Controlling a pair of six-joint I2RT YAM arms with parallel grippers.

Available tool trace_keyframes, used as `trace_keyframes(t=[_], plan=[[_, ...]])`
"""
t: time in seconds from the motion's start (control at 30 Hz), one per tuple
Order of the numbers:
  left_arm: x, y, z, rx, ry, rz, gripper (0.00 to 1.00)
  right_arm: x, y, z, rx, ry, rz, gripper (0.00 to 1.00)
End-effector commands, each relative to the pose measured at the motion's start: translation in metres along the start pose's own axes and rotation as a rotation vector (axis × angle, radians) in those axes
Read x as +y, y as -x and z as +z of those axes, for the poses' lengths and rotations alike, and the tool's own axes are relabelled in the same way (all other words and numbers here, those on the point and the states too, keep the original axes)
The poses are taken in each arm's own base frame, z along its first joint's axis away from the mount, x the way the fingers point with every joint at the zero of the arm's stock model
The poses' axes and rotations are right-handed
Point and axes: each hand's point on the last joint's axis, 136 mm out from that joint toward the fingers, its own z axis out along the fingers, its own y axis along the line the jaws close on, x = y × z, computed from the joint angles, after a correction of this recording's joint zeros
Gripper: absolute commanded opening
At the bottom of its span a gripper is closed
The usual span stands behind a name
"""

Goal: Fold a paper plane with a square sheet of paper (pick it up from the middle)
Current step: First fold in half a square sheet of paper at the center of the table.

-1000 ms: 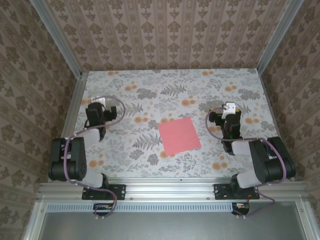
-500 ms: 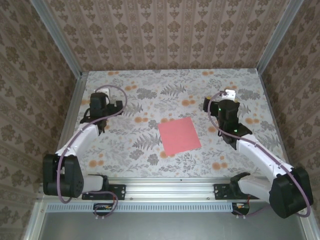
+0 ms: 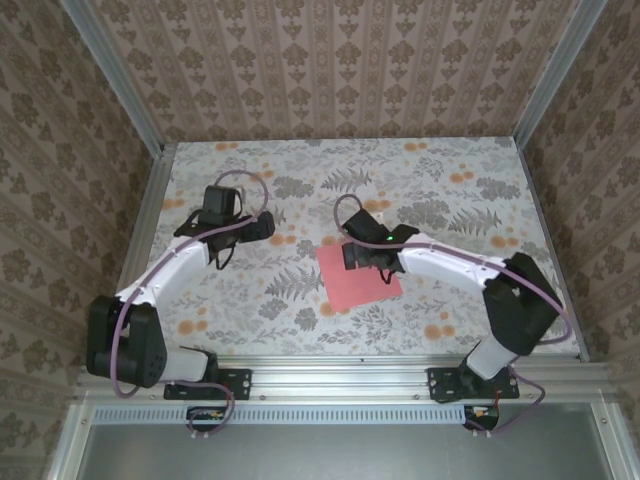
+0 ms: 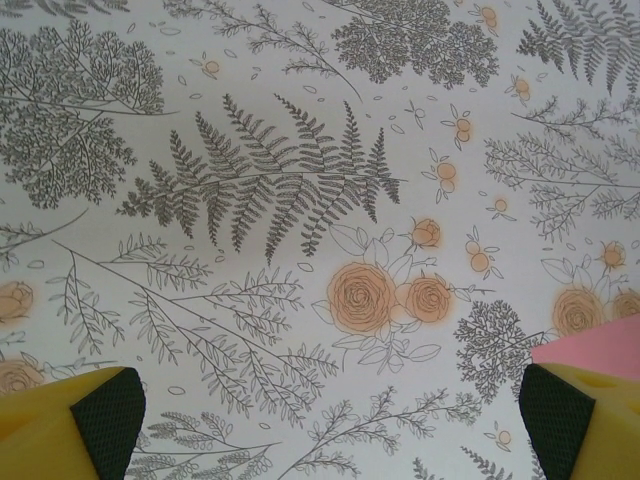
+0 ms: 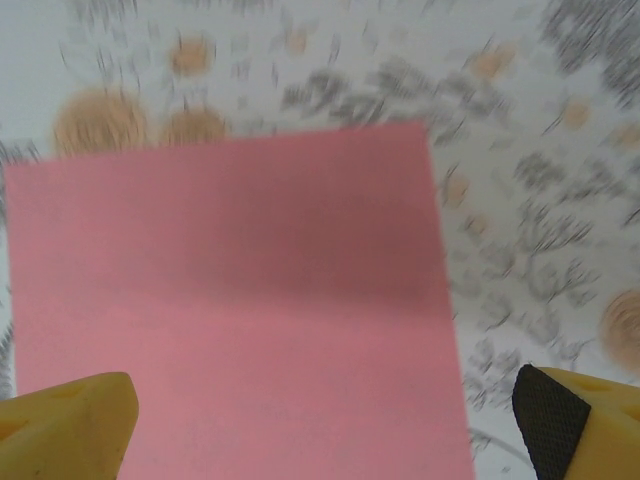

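top view, paper: the pink sheet of paper [image 3: 347, 285] is laid flat and unfolded near the middle of the desk [image 3: 300, 180], its edges slightly skewed to the desk's near edge. it is near square, so no long axis is given.
top view, right claw: the right claw [image 3: 364, 258] is held over the sheet's far half, fingers apart, nothing gripped.
top view, left claw: the left claw [image 3: 220, 232] is held over bare desk, well apart from the sheet, fingers apart, empty.
left wrist view, paper: a pink corner of the sheet [image 4: 603, 340] is seen at the right edge, just beside one of the pads [image 4: 560, 420]. the sheet lies off to that side of the claw.
left wrist view, claw: the pads are spread wide, with printed flowers [image 4: 390, 295] seen on the desk between them.
right wrist view, paper: the sheet [image 5: 240, 300] is seen straight below, reaching between the spread pads [image 5: 555, 415]. the picture is blurred.
judgement: the right arm is judged the nearer. a descent onto the sheet's middle is called for. contact is not yet made.
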Motion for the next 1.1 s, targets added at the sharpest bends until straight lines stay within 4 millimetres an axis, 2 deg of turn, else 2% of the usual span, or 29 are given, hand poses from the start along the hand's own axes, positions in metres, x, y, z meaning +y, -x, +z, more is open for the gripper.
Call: trace_keyframes(t=[0.0, 0.1, 0.23, 0.4, 0.53, 0.77, 0.9, 1.07], plan=[[0.001, -0.009, -0.001, 0.041, 0.004, -0.060, 1.00, 0.009, -0.029, 0.003, 0.158, -0.015, -0.048, 1.00], [0.002, -0.012, 0.001, 0.046, 0.008, -0.067, 1.00, 0.017, -0.035, 0.010, 0.208, -0.022, -0.088, 1.00], [0.005, -0.015, 0.002, 0.050, 0.020, -0.070, 1.00, 0.033, -0.032, 0.015, 0.226, 0.027, -0.098, 1.00], [0.012, -0.018, 0.003, 0.052, 0.048, -0.090, 1.00, 0.042, -0.031, 0.030, 0.273, 0.014, -0.126, 1.00], [0.018, -0.018, 0.003, 0.051, 0.065, -0.117, 1.00, 0.040, -0.027, 0.042, 0.296, -0.012, -0.144, 1.00], [0.022, -0.022, 0.004, 0.055, 0.075, -0.131, 1.00, 0.037, -0.033, 0.057, 0.335, -0.018, -0.133, 1.00], [0.023, -0.023, 0.004, 0.056, 0.077, -0.131, 1.00, 0.038, -0.044, 0.067, 0.377, -0.011, -0.121, 1.00], [0.025, -0.024, 0.003, 0.062, 0.084, -0.128, 1.00, 0.042, -0.073, 0.081, 0.471, 0.031, -0.085, 1.00]])
